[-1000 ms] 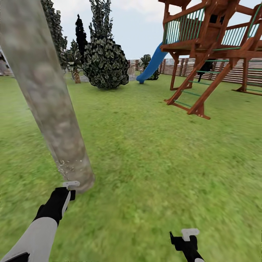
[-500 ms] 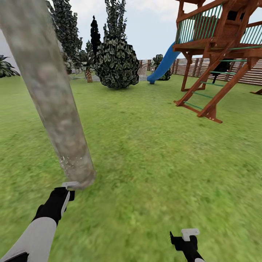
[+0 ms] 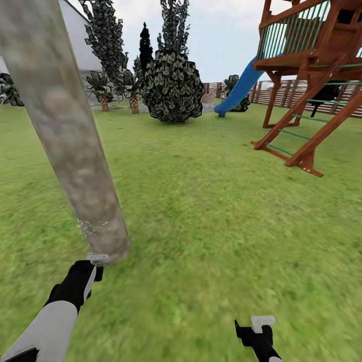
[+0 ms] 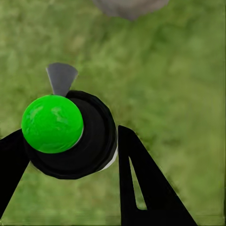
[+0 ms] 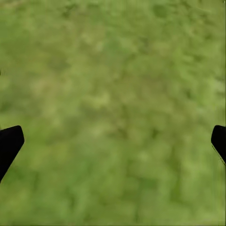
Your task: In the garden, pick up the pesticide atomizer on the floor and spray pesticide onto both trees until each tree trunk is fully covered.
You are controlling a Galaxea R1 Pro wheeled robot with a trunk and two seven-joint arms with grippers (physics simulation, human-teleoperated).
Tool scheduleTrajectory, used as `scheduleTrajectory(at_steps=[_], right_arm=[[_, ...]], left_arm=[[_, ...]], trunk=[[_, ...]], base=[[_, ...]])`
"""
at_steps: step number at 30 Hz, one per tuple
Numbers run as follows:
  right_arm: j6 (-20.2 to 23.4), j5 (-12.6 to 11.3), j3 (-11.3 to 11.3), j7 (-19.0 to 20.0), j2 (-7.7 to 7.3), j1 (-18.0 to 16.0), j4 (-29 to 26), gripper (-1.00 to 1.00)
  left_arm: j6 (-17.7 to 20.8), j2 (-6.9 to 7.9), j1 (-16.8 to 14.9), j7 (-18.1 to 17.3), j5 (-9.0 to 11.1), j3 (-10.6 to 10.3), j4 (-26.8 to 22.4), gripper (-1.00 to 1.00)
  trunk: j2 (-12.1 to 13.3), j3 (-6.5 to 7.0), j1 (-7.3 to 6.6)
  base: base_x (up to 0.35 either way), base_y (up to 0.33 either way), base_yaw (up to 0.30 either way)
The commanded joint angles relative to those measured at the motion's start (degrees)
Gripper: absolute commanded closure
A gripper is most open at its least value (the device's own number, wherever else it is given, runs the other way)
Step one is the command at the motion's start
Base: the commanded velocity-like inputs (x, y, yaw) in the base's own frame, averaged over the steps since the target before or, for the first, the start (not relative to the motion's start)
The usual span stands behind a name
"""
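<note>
lawn (image 3: pixel 216 226): green grass across the whole ground, seen under both wrist cameras as well.
play tower (image 3: pixel 314 75): brown wooden frame with green rails, set at the right rear of the lawn; a blue slide (image 3: pixel 240 90) is attached on its left side.
fence (image 3: pixel 289 93): brown horizontal slats, seen behind the play tower legs.
tree trunk (image 3: pixel 70 136): thick mottled grey-tan column, rising from the grass at near left and leaning toward the upper left of the head view; pale speckles are seen on its lowest part; its base is also seen in the left wrist view (image 4: pixel 129 7).
round bush (image 3: pixel 172 86): dark and leafy, at the far middle of the lawn, with tall dark conifers behind it.
short palms (image 3: pixel 103 88): scaly trunks, placed left of the round bush, near a white building wall.
left arm (image 3: pixel 48 322): white forearm with black wrist, stretched forward and up from the lower left, aimed at the trunk base.
left gripper (image 3: pixel 93 266): held just before the trunk base; fingers (image 4: pixel 146 188) are pinched on the pesticide atomizer.
pesticide atomizer (image 4: pixel 70 132): black round body with a bright green ball top and a grey nozzle piece, held between the left fingers above the grass, close to the trunk base.
right gripper (image 3: pixel 257 332): held low at the bottom edge, well apart from the trunk; in its wrist view the black fingertips (image 5: pixel 9 143) are spread wide over bare grass, nothing between them.
</note>
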Motion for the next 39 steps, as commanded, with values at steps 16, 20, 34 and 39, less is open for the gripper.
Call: scheduleTrajectory(at_steps=[16,20,34,39], right_arm=[[-0.11,-0.50,0.51,-0.22,-0.09,0.00,0.00,-1.00],[-0.15,-0.50,0.51,-0.22,-0.12,0.02,0.00,-1.00],[-0.15,-0.50,0.51,-0.22,-0.11,0.02,0.00,-1.00],[-0.14,-0.50,0.51,-0.22,-0.09,0.01,0.00,-1.00]], left_arm=[[4.55,0.24,-0.10,0.55,0.20,0.24,-0.33,1.00],[0.90,-0.22,-0.09,0.13,0.31,0.14,0.21,1.00],[0.50,-0.58,-0.09,0.13,0.29,0.02,0.32,1.00],[0.50,-0.53,-0.09,0.10,0.32,0.13,0.27,1.00]], trunk=[[-0.02,-0.05,0.01],[-0.02,-0.05,0.01],[-0.02,-0.05,0.01],[-0.02,-0.05,0.01]], base=[[0.179,-0.088,0.144],[0.073,-0.068,0.274],[0.082,-0.254,0.021],[0.000,-0.274,0.021]])
